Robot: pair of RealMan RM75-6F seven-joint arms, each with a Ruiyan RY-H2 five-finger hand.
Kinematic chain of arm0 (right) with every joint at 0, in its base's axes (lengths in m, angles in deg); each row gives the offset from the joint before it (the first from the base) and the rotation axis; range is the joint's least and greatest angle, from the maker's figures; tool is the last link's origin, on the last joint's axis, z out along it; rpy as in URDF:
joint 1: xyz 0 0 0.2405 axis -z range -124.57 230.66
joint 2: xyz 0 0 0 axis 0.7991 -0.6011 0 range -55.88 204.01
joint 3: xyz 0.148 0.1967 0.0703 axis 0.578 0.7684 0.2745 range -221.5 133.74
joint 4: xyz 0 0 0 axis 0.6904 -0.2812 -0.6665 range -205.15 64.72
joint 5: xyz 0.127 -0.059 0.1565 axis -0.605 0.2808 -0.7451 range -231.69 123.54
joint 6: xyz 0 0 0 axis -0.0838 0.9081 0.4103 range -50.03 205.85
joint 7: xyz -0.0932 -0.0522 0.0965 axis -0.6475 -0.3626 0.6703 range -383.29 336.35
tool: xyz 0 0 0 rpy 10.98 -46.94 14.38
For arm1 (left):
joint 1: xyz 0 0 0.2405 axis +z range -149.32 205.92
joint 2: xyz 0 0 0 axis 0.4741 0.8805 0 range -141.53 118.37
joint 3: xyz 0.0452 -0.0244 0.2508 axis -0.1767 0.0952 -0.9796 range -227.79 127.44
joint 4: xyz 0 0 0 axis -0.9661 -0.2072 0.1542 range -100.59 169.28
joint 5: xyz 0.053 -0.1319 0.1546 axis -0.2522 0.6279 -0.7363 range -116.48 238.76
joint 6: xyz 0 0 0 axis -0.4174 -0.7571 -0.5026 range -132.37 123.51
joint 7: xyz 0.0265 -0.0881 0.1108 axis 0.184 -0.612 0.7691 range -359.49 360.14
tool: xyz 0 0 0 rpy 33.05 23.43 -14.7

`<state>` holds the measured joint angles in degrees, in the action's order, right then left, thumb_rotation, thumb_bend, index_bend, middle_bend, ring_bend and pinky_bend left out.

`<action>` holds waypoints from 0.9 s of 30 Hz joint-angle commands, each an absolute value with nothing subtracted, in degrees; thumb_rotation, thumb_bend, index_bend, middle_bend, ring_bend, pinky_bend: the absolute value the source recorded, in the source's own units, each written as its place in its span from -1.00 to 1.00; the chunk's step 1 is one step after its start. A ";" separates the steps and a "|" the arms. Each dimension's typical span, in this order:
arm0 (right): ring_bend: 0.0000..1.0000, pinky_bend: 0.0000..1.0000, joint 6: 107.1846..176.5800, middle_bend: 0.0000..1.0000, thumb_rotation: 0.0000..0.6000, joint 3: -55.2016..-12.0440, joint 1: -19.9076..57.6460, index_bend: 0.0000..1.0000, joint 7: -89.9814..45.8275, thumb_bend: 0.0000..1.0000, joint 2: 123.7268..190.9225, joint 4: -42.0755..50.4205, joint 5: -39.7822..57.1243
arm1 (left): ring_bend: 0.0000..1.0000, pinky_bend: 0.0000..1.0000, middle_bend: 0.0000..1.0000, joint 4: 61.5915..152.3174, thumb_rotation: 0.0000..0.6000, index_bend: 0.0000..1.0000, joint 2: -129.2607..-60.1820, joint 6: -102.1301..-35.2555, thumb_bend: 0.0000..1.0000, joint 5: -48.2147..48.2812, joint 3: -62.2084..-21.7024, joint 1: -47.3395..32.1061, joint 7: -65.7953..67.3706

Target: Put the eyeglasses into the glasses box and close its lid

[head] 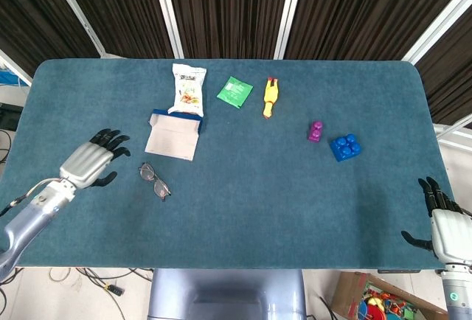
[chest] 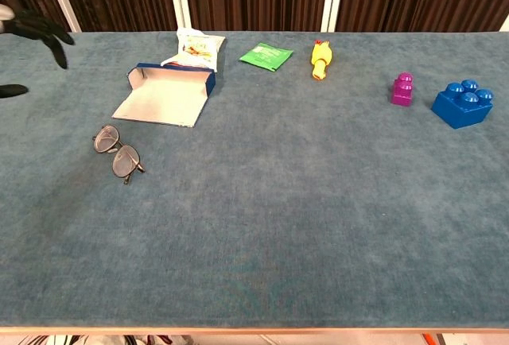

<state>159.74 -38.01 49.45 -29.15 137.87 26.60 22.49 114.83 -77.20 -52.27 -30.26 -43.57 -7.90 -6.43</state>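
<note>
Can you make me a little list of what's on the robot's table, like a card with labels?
table: blue-green felt top
eyeglasses: folded, lying on the table near the left hand
glasses box: open, lid flat toward the robot, nothing in it
left hand: open, fingers spread, beside the eyeglasses, not touching
right hand: open, at the table's near right corner
snack bag: behind the box
green packet
yellow chicken toy
purple brick
blue brick
</note>
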 commanded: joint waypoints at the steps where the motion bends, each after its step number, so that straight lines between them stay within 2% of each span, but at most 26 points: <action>1: -0.63 -0.48 159.75 -0.90 1.00 -37.90 49.49 -0.99 -29.17 -0.71 137.84 26.72 22.22 | -1.00 -0.88 -0.77 111.89 1.00 -0.31 -79.44 -49.22 -0.26 -31.46 -44.32 -11.34 -8.78; 12: -0.63 -0.48 159.83 -0.90 1.00 -37.67 49.68 -0.99 -28.76 -0.71 137.65 27.08 21.58 | -1.00 -0.88 -0.74 105.97 1.00 -0.18 -85.71 -47.94 -0.48 -33.15 -46.57 -14.78 -6.12; 27: -0.63 -0.48 159.18 -0.90 1.00 -37.61 49.60 -0.99 -27.54 -0.73 137.06 27.23 21.32 | -1.00 -0.88 -0.74 97.80 1.00 -0.14 -94.76 -46.56 -0.48 -31.58 -47.82 -17.54 -1.22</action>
<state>159.18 -37.61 49.60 -27.54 137.06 27.24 21.31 98.30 -94.25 -46.96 -31.88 -47.67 -17.20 -1.59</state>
